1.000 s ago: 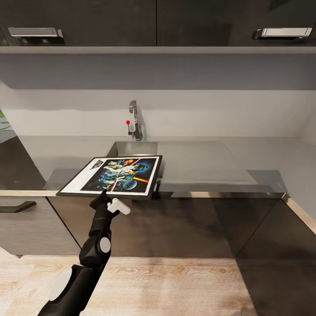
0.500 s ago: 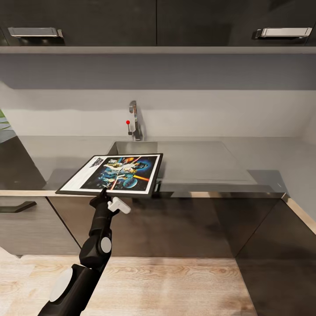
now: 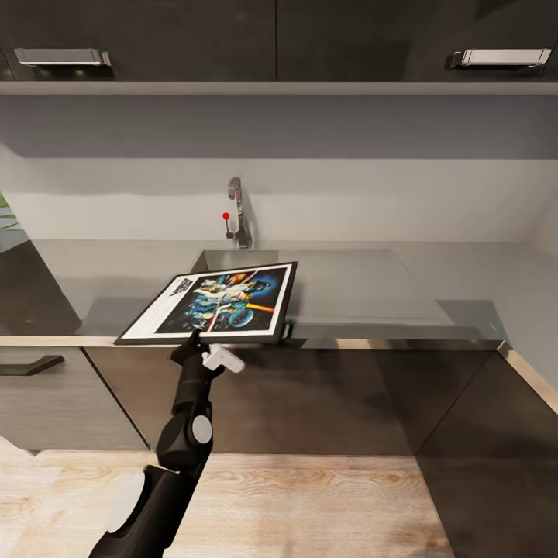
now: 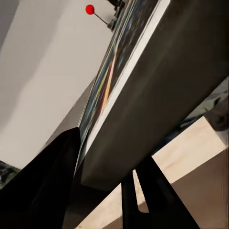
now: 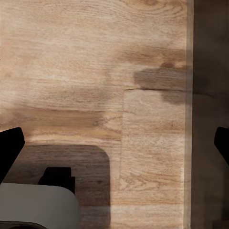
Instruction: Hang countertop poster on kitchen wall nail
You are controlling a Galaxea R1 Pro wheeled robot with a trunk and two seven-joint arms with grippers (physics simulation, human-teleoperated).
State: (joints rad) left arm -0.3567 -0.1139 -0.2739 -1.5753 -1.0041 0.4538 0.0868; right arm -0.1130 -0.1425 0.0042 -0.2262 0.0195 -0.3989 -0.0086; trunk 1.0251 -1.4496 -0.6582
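Clamped on the near edge of the poster [image 4: 143,90] in the left wrist view: two black fingers [image 4: 43,186], one pressed against the printed face, the other against the grey back, the frame's edge wedged between them and running away toward the upper right of the frame. Just left of centre in the head view, left gripper [image 3: 195,339] grasping the poster [image 3: 221,302] at the middle of its lower black border, arm rising from the lower left of the picture. Poster tilted, printed side up, far edge higher than the gripped one, held over the front edge of the kitchen countertop [image 3: 372,294]; white strip at its left end. Behind it, upper centre, steel tap [image 3: 237,211] with a red-tipped lever [image 3: 226,216] above the sink [image 3: 232,258]. Along the top, dark wall cabinets [image 3: 279,39] with metal handles. Across the bottom, pale wooden floor [image 3: 310,504]. In the right wrist view, black fingertips [image 5: 10,150] spread wide at both side edges, nothing between them, wooden floor [image 5: 95,71] beyond.
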